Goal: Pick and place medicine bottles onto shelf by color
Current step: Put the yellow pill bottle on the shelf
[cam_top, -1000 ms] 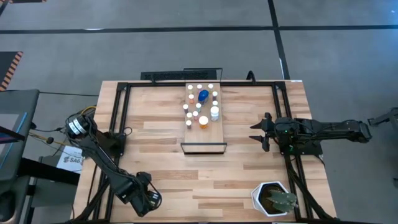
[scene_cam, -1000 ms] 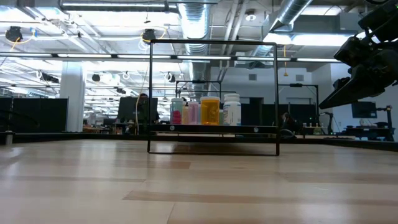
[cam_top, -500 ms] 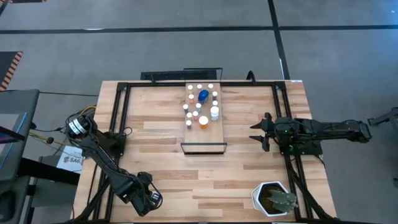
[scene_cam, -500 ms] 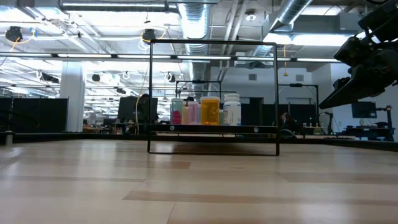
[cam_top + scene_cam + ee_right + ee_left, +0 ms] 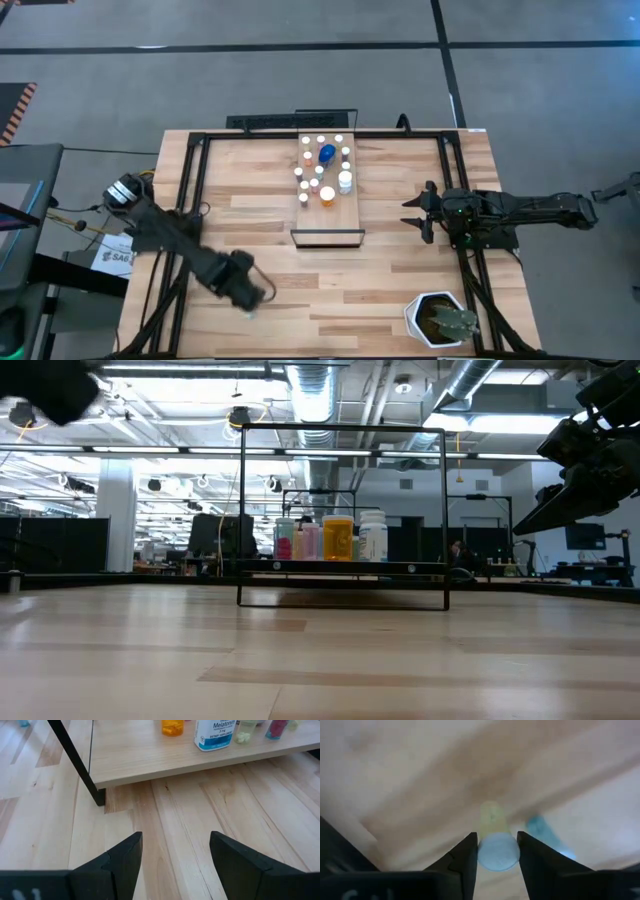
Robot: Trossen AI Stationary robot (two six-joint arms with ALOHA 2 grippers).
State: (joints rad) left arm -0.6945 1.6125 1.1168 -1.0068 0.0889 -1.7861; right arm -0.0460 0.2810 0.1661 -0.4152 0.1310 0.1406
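Observation:
The shelf (image 5: 328, 190) is a long light-wood board in a dark frame at the table's middle. Several white-capped medicine bottles and a blue one (image 5: 327, 153) stand on its far half; they also show in the low view (image 5: 330, 540). My left gripper (image 5: 252, 294) is over the table's near left part, shut on a small yellowish bottle with a white cap (image 5: 498, 851). My right gripper (image 5: 410, 213) is open and empty, right of the shelf, pointing at it (image 5: 172, 852). My left gripper pinches the yellowish bottle at its white cap (image 5: 481, 854) between its two fingers. The fingers point down from above. The bottle is upright, cap up, its yellowish body (image 5: 491, 815) below the fingertips. Whether it is clear of the table I cannot tell.
A white hexagonal plant pot (image 5: 440, 320) stands at the near right corner. A dark frame (image 5: 190, 200) runs around the tabletop. A pale bluish blurred shape (image 5: 546, 835) shows beside the held bottle. Bare planks lie between the shelf and the near edge.
My left gripper has gone from the table's near left edge toward the far edge. It now shows as a dark blur high in the low view.

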